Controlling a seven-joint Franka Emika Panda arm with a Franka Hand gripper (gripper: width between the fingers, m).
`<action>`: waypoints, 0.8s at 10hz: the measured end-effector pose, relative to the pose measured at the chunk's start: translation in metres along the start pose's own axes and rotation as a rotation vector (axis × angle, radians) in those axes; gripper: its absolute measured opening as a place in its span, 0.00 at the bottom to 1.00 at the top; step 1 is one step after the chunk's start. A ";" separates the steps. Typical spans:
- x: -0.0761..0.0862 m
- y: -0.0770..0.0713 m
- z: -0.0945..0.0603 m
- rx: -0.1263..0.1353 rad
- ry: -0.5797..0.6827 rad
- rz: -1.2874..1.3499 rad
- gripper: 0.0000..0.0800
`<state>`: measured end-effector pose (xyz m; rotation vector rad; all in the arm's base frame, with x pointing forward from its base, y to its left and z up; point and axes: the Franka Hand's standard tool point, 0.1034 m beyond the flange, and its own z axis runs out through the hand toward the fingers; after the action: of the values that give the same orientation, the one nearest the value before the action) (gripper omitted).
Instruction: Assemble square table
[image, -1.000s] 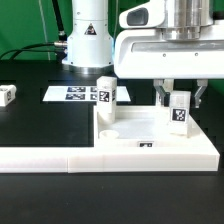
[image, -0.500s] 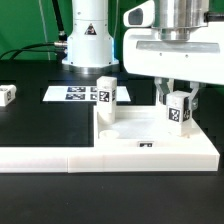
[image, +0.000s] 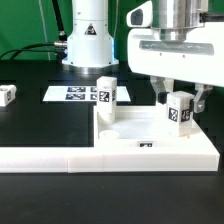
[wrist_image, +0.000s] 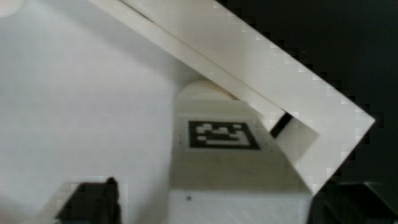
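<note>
White slab (image: 150, 145) is lying flat, with one leg (image: 180, 112) standing on its four-o'clock corner in the exterior view. The claw (image: 181, 101) is straddling that leg, jaws spread. A second leg (image: 107, 95) is standing at ten o'clock.

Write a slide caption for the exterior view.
Open gripper straddles a tagged white leg upright on a corner of the square tabletop; a second leg stands at another corner.

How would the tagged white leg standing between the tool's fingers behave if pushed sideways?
The leg looks like a stiff plastic block, so probably no bending. It stands taller than wide, so a high push may tip it. Its smooth faces might slip.
</note>
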<state>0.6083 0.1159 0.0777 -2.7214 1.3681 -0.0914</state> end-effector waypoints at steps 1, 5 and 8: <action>-0.001 -0.001 0.000 0.004 0.003 -0.076 0.77; -0.006 -0.005 0.002 0.005 0.001 -0.454 0.81; -0.009 -0.008 0.001 0.000 0.001 -0.666 0.81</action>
<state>0.6096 0.1284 0.0773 -3.0426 0.4061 -0.1360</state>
